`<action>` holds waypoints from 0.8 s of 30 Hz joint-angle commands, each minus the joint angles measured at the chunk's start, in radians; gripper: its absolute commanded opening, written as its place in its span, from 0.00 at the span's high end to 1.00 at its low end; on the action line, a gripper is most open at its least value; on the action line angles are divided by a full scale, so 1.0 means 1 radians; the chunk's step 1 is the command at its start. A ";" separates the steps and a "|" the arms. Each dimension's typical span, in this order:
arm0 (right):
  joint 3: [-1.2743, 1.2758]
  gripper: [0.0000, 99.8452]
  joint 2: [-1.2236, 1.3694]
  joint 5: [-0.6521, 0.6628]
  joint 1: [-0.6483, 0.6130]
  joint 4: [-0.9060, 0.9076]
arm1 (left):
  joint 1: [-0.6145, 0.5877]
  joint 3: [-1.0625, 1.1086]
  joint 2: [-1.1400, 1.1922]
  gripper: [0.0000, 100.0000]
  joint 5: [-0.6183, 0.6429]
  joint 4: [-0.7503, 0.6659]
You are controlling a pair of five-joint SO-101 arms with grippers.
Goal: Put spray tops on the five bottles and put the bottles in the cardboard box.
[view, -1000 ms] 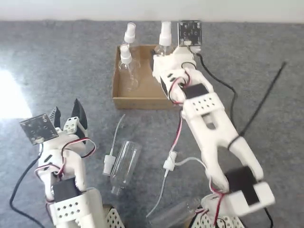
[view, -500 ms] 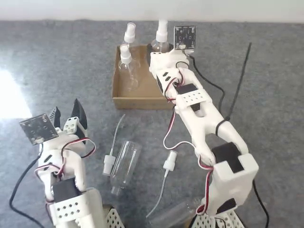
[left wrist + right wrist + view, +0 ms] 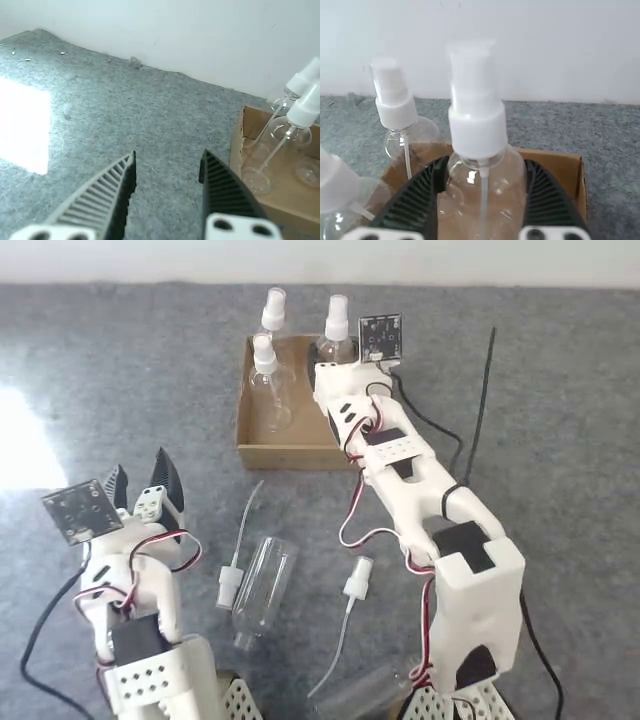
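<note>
The right gripper has its black jaws pinched on a clear round plastic bottle with a white spray top, which stands upright between them. Whether this held bottle's base touches anything below the jaws cannot be told. Just past the jaws, to one side, stands a second capped bottle of the same clear plastic, and a third capped bottle is nearer on that side. Behind the held bottle runs the rim of the shallow brown cardboard box.

The left gripper has its ribbed black jaws spread, with nothing between them but the grey carpet below. Ahead of these jaws and off to one side, well apart, is the box with the capped bottles in it.

Back from both sets of jaws, between the two arms, a loose white spray top with its thin tube lies just beside an uncapped clear bottle on its side. A second loose spray top lies near the right arm. Farthest back, a second uncapped bottle lies by the arm bases.
</note>
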 commanded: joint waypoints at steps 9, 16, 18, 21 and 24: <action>-0.078 0.91 -0.001 0.020 -0.019 -0.047 | -0.003 -0.010 -0.014 0.80 -0.003 -0.031; -0.078 0.91 0.035 0.098 -0.035 -0.084 | -0.003 -0.010 -0.014 0.80 -0.003 -0.031; -0.078 0.91 0.053 0.098 -0.039 -0.108 | -0.003 -0.010 -0.014 0.80 -0.003 -0.031; -0.078 0.91 0.070 0.098 -0.044 -0.119 | -0.003 -0.010 -0.014 0.80 -0.003 -0.031; -0.078 0.91 0.076 0.098 -0.044 -0.119 | -0.003 -0.010 -0.014 0.80 -0.003 -0.031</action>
